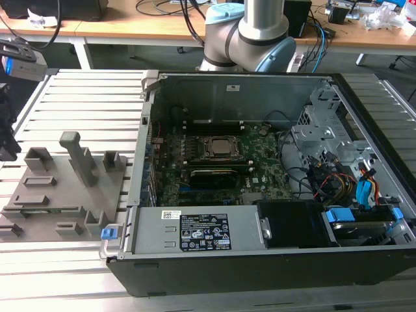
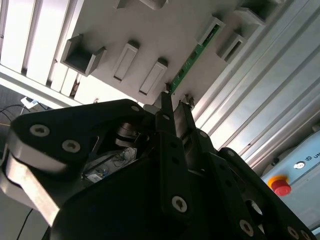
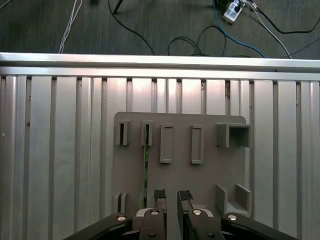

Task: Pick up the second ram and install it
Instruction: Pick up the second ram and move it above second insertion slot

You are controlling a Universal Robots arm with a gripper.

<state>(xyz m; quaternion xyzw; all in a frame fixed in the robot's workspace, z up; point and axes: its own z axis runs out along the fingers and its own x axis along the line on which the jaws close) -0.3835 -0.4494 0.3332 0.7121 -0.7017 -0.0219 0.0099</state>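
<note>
While hand (image 3: pixel 172 196) hangs part-open, empty, near 2nd ram (image 3: pixel 146 160): slatted table (image 3: pixel 60 150), cabled floor (image 3: pixel 150 25).

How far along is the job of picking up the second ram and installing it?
Done: nothing of this job yet. The second ram stands edge-on in a slot of the grey tray. In hand: the gripper hovers open over the tray, close beside the ram, holding nothing. Left: the grasp, the carry, and the seating on the motherboard inside the computer case.
</note>
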